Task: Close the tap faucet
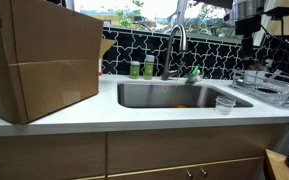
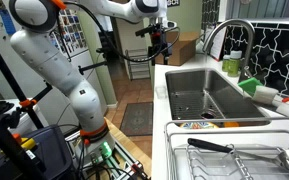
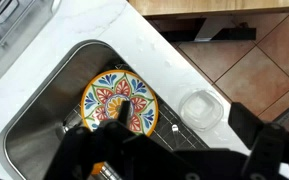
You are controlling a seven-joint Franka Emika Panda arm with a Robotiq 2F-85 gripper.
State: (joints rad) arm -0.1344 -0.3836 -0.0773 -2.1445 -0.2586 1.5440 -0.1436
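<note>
The tap faucet (image 1: 176,42) is a tall steel gooseneck behind the sink (image 1: 174,96). It also shows in an exterior view (image 2: 227,32) at the sink's far side. I cannot see any water stream. My gripper (image 3: 174,150) is open and empty. It hangs high above the counter's front edge by the dish rack, well away from the faucet, in both exterior views (image 1: 248,30) (image 2: 162,35). The wrist view looks down on the sink corner (image 3: 44,110); the faucet is out of that view.
Two green soap bottles (image 1: 141,69) stand beside the faucet. A large cardboard box (image 1: 39,60) fills one end of the counter. A dish rack (image 1: 274,88) sits at the other end. A clear cup (image 3: 201,108) and a colourful plate (image 3: 119,100) lie below my gripper.
</note>
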